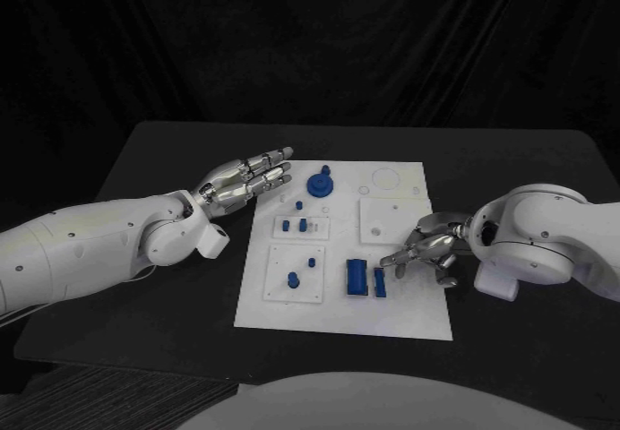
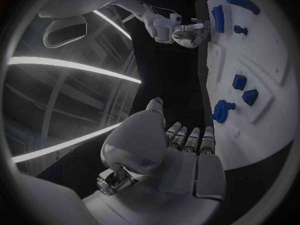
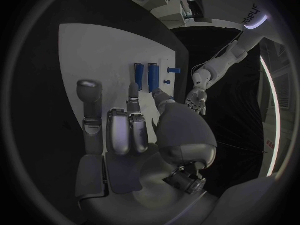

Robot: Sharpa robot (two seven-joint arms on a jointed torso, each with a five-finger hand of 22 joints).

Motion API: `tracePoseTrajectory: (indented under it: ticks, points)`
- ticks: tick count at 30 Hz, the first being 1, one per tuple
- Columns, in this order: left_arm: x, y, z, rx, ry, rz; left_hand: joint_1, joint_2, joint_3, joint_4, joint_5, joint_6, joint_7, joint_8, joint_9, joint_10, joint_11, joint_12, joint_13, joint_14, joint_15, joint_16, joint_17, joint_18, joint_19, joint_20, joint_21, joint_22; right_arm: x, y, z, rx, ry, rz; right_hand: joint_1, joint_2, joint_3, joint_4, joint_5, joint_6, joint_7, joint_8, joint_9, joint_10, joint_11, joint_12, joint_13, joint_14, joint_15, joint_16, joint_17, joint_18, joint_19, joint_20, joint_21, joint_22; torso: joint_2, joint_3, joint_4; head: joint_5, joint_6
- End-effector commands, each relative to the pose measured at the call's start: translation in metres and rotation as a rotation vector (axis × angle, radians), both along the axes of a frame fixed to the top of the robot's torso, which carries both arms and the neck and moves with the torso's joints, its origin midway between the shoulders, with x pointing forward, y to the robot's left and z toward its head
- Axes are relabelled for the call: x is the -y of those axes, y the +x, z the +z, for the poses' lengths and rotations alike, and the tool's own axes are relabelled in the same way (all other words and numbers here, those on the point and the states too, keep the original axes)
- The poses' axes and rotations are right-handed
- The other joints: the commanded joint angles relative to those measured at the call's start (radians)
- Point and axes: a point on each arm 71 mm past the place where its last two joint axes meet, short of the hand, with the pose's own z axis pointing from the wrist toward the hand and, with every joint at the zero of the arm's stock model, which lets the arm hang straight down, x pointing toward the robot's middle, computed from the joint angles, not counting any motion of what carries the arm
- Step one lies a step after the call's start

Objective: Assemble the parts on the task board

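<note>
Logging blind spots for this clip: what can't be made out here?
- Head view: whether the right hand touches the thin blue bar; its fingers overlap it.
- Head view: shapes of the small blue pegs on the task board; too small.
- Left wrist view: board's far end, cut off by the circle's rim.

Bare black tabletop [image 1: 155, 161] open on all sides of the white rectangular task board [image 1: 388, 313]. Near board corners unoccupied. Blocking the board's middle right edge: silver right hand [image 1: 424, 251], just beside two upright blue rectangular blocks [image 1: 365, 278]. Hovering off the far left corner: silver left hand [image 1: 248, 179], near a round blue knobbed part [image 1: 321, 184].
</note>
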Motion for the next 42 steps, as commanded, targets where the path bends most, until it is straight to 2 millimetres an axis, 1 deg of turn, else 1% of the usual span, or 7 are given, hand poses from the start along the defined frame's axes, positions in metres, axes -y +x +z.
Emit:
tracePoseTrajectory:
  ticks: [1,8,10,12,15,22,42]
  points:
    - [0.001,-0.001,0.0,-0.001,-0.012,-0.012,0.009,0.0,0.006,0.0,0.004,0.002,0.004,0.004,0.002,0.002,0.008,0.001,0.001,0.0,0.004,-0.004,-0.001,-0.009,0.0,0.01,0.006,0.001,-0.002,0.0,0.014,0.162,0.094,0.055,0.081,-0.02,0.002,-0.051,0.026,-0.026,-0.013,0.1,0.1,0.105,-0.015,0.004,0.263,0.061,-0.016,0.016,0.033,0.017,0.002,-0.013,0.015,0.039,0.001,0.001,-0.0009,-0.002,0.0]
    - [0.0,-0.002,0.0,-0.003,-0.01,-0.012,0.013,0.0,0.008,-0.002,0.006,0.016,0.009,0.008,0.004,0.003,0.009,0.002,0.001,0.0,0.005,-0.004,-0.001,-0.009,0.001,0.01,0.006,0.002,0.0,-0.004,0.032,0.507,0.029,0.226,0.192,-0.042,-0.008,-0.04,0.003,-0.154,-0.032,0.337,0.377,0.105,-0.031,0.004,0.263,0.069,-0.03,0.039,0.098,0.01,0.002,-0.022,0.035,0.052,0.001,0.0006,0.0005,-0.01,0.0]
    - [0.0,-0.002,0.0,-0.003,-0.011,-0.012,0.019,0.0,0.012,-0.007,0.012,0.016,0.01,0.008,0.003,0.002,0.009,0.002,0.001,0.0,0.005,-0.004,-0.001,-0.009,0.001,0.011,0.006,0.002,0.0,-0.007,0.031,0.559,0.01,0.265,0.212,-0.073,-0.017,0.014,-0.004,-0.143,-0.043,0.484,0.524,0.105,-0.04,0.004,0.263,0.072,-0.03,0.046,0.12,0.012,0.003,-0.03,0.042,0.058,0.0,-0.0002,0.0007,-0.011,0.0]
    - [0.0,-0.002,0.0,-0.003,-0.012,-0.012,0.026,-0.001,0.016,-0.013,0.023,0.015,0.01,0.007,0.003,0.003,0.009,0.002,0.001,0.0,0.006,-0.004,-0.001,-0.01,0.001,0.011,0.006,0.002,-0.002,-0.011,0.029,0.602,-0.011,0.3,0.215,-0.094,-0.024,0.073,-0.022,0.026,-0.049,0.735,0.703,0.105,-0.046,0.004,0.263,0.074,-0.038,0.049,0.129,0.008,0.005,-0.031,0.048,0.062,0.0,-0.0005,-0.0006,-0.009,0.0]
    - [-0.001,-0.003,-0.001,-0.004,-0.013,-0.012,0.029,-0.001,0.018,-0.015,0.027,0.014,0.01,0.007,0.003,0.003,0.009,0.002,0.001,0.0,0.006,-0.004,-0.001,-0.01,0.001,0.011,0.006,0.002,-0.002,-0.016,0.023,0.63,-0.044,0.339,0.23,-0.122,-0.03,0.143,-0.04,0.098,-0.055,0.843,0.791,0.105,-0.048,0.004,0.263,0.073,-0.04,0.048,0.13,0.01,0.005,-0.035,0.04,0.063,0.0,-0.0007,-0.0018,-0.008,0.0]
    - [-0.003,-0.004,-0.002,-0.003,-0.015,-0.007,0.033,-0.001,0.021,-0.019,0.033,0.015,0.008,0.007,0.003,0.004,0.008,0.002,0.002,0.0,0.007,-0.003,-0.001,-0.01,0.003,0.011,0.008,0.005,-0.003,-0.026,0.005,0.607,-0.084,0.372,0.252,-0.148,-0.044,0.231,-0.056,0.189,-0.06,0.94,0.859,0.105,-0.052,0.004,0.263,0.074,-0.042,0.047,0.134,0.01,0.004,-0.037,0.029,0.065,0.0,0.0007,-0.0039,-0.011,0.0]
    - [-0.003,-0.004,-0.003,-0.01,-0.012,-0.011,0.037,0.0,0.024,-0.023,0.039,0.013,0.008,0.007,0.003,0.004,0.008,0.002,0.002,0.0,0.008,-0.003,-0.001,-0.01,0.003,0.012,0.008,0.005,-0.014,-0.033,-0.009,0.568,-0.096,0.389,0.238,-0.153,-0.058,0.246,-0.097,0.185,-0.061,0.937,0.865,0.105,-0.053,0.004,0.263,0.073,-0.043,0.044,0.132,0.014,-0.003,-0.037,-0.001,0.06,0.0,-0.0014,0.0022,-0.018,0.0]
